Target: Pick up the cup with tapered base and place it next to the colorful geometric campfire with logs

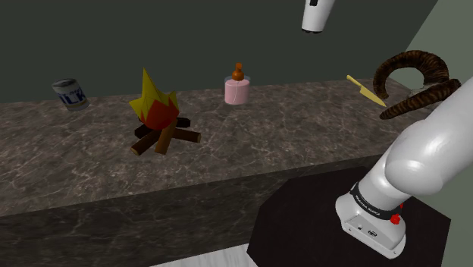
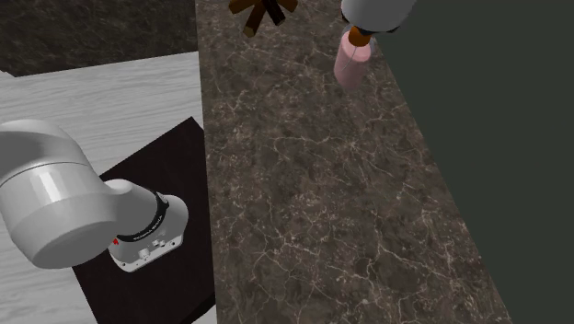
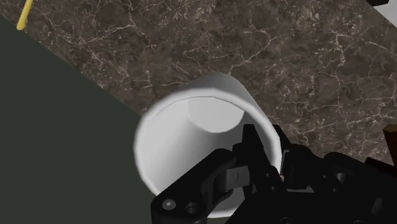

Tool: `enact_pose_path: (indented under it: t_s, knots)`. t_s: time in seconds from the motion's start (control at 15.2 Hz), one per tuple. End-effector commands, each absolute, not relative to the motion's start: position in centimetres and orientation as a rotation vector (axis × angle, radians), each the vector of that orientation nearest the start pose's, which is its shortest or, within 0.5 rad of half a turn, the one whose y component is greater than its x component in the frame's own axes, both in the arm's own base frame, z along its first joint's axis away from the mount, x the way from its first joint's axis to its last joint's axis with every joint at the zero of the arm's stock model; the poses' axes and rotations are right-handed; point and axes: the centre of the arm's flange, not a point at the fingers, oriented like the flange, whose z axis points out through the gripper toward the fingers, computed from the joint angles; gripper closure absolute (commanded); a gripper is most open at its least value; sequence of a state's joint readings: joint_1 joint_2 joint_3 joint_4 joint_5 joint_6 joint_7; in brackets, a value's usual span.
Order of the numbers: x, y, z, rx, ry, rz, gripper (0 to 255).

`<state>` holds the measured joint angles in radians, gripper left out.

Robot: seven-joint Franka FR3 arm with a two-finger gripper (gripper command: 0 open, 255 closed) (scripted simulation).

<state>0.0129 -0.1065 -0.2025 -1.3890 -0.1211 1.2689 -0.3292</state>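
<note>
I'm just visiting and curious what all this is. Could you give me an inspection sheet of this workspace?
Surface: dark veined stone counter.
Job's things: white tapered cup held above the counter; orange-yellow geometric campfire with brown logs on it.
Clutter: pink bottle with brown stopper, grey milk can, yellow knife, brown curved horns.
Gripper: black two-finger gripper clasps the cup's rim.
Cables: nothing seen.
Surroundings: dark grey-green wall.
</note>
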Motion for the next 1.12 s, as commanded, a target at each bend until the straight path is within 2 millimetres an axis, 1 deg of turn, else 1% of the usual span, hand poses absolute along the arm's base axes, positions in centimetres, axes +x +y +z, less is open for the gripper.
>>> enact_pose_path:
  t_s: [0.0,1.06]
  knots:
    - [47.2,-8.7,73.5,-3.224,-0.168,0.063,255]
    - [50.5,12.2,73.5,-3.224,-0.168,0.063,255]
